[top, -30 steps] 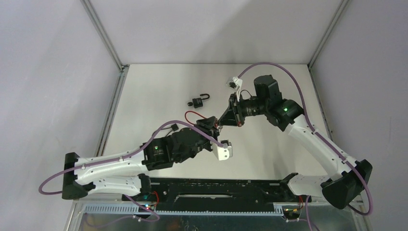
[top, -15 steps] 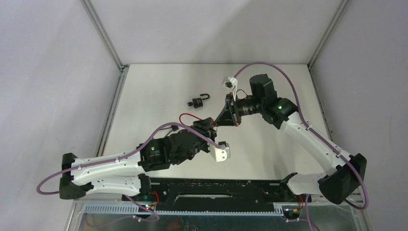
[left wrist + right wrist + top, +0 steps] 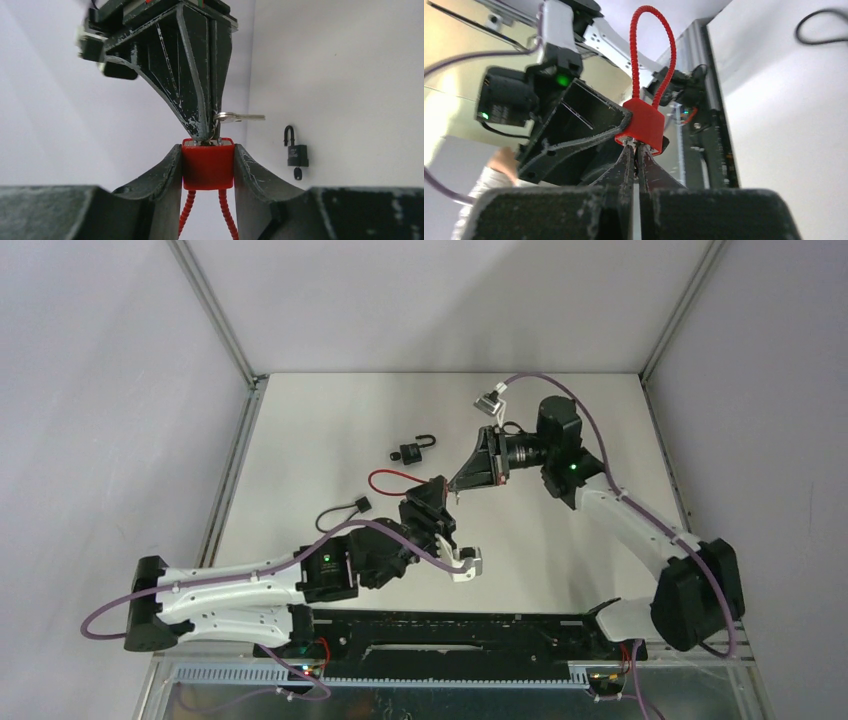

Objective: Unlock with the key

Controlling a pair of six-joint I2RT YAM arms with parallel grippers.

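I have the left gripper (image 3: 440, 502) near the middle of the top view, clamped on the lock (image 3: 207, 165), a small red block. In the left wrist view it sits squarely between my two fingers (image 3: 167, 175), which press on its left and right sides. Its red cable (image 3: 187, 215) runs down out of the bottom of that frame, and in the top view the cable (image 3: 385, 478) loops out to the upper left of the gripper, over the table (image 3: 300, 440). The right gripper (image 3: 206, 132) reaches in from the upper right of the top view, its jaws pressed fully together. In the left wrist view its tips touch the top face of the lock. The right wrist view shows the same meeting, with the lock (image 3: 644, 122) sitting right at my closed tips at centre frame and its cable arching towards the top edge. A silver key (image 3: 240, 117) juts out sideways just right of those tips, level and pointing right. I cannot tell whether another key is pinched between the jaws or seated in the lock. A black padlock (image 3: 412, 450) lies on the table, well apart to the upper left, with its shackle open.
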